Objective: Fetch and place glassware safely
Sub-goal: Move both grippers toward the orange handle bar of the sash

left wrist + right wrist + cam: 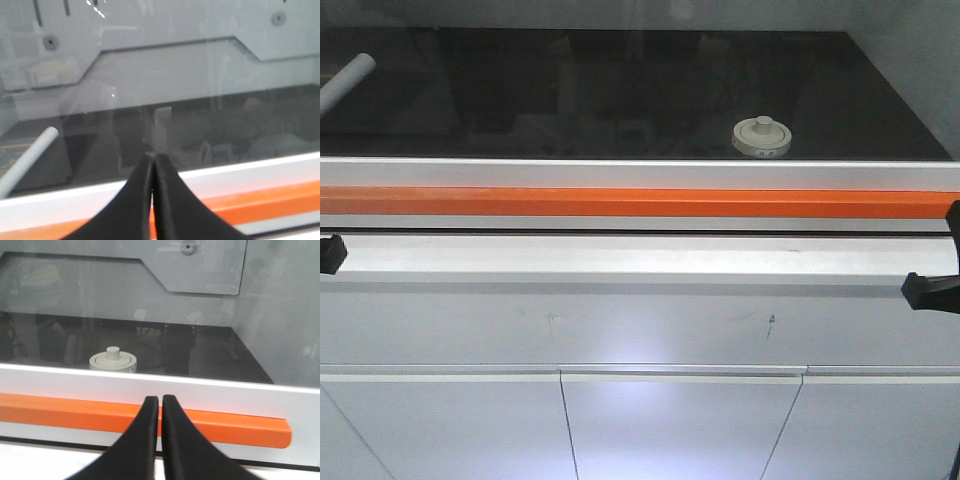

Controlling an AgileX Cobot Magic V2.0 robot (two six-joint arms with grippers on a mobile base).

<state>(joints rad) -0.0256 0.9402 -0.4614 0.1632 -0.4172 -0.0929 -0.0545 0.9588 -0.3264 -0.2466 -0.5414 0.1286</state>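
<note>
Fingers [142, 440] pressed together, empty, on left gripper [151, 160] and right gripper [160, 401]; fetch unstarted; jar [761, 138] waits behind sash [640, 175], which likely needs raising first

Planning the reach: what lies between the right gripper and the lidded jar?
In the right wrist view, an orange bar and a white rail above it cross between the right gripper and the jar.

I'm seeing front view evenly lit, cool; bright glare pooling on near cabinet door [670, 420]. Dark worktop [570, 90] mirroring faint reflections. Left wrist view looking hazy, soft; glass pane [165, 70] ghosting reflections, left gripper [151, 157] blurring near lens. Right wrist view coming through sharper, far right washing out pale.
</note>
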